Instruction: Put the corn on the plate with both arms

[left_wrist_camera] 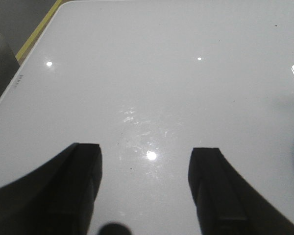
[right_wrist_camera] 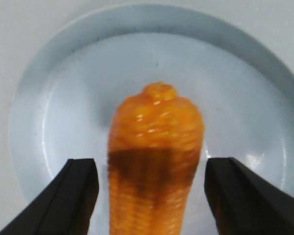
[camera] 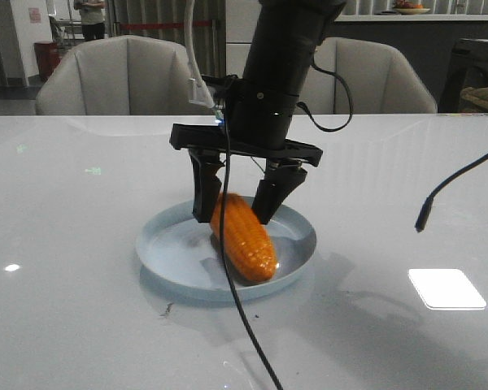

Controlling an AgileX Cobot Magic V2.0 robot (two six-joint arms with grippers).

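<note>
The orange corn [camera: 242, 237] lies in the pale blue plate [camera: 167, 253] at the table's middle, its blunt tip toward the front. My right gripper [camera: 234, 218] hangs over the corn's far end, open, with a gap between each finger and the cob. The right wrist view shows the corn [right_wrist_camera: 157, 127] between the spread fingers of that gripper [right_wrist_camera: 150, 169], over the plate [right_wrist_camera: 54, 98]. My left gripper [left_wrist_camera: 146, 151] is open and empty over bare white table; it does not show in the front view.
A black cable [camera: 237, 325] hangs from the right arm across the plate's front. Another cable end [camera: 423, 218] dangles at the right. Beige chairs [camera: 122, 73] stand behind the table. The table's edge [left_wrist_camera: 14, 85] shows in the left wrist view.
</note>
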